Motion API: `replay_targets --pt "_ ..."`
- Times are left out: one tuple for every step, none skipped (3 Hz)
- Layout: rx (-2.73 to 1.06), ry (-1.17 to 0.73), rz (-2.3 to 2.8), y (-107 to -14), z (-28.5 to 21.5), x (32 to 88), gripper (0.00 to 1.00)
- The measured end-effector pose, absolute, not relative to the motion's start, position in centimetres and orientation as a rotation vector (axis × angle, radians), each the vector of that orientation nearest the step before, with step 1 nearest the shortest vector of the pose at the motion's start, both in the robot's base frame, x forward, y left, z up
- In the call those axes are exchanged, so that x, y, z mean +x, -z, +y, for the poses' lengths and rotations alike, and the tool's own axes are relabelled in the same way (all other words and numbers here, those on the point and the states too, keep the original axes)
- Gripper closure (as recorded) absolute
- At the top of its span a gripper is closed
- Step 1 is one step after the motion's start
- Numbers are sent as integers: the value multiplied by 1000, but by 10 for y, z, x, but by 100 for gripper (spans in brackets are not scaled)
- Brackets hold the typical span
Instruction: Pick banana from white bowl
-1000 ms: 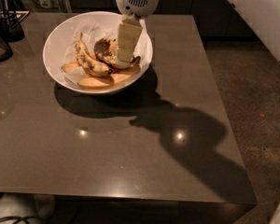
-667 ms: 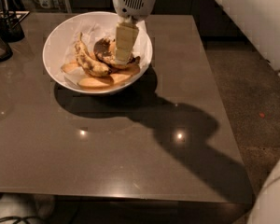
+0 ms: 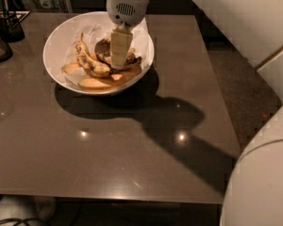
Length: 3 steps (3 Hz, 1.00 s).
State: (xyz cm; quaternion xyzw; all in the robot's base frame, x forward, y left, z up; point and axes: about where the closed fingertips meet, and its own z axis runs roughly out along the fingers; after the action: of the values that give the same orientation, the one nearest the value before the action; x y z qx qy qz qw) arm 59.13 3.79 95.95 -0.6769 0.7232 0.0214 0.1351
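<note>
Two bananas lie in the white bowl [image 3: 55, 42] at the far side of the counter [image 3: 108, 154], and it's the shorter one that matters: the banana [image 3: 103, 49] with the big dark, nearly black end. It sits right of the bowl's centre, just beside the longer curved banana [image 3: 90, 63], with pale orange pieces [image 3: 95, 83] along the near rim. The gripper [image 3: 119, 64] hangs straight down into the bowl, directly in front of that short banana, so only its dark end shows to the left and a bit of it to the right. Its long axis seems to run left-to-right, crossing behind the jaws. I cannot tell whether the jaws are apart or closed on it. I'd judge the grasp turns on straddling that middle section.
</note>
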Motion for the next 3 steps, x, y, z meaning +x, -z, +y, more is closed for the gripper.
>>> replay_targets --pt "-1967 -76 2102 -955 42 594 42" --pt "-1968 -89 2106 -952 43 596 43" --pt "-1986 -109 2105 -947 47 595 42"
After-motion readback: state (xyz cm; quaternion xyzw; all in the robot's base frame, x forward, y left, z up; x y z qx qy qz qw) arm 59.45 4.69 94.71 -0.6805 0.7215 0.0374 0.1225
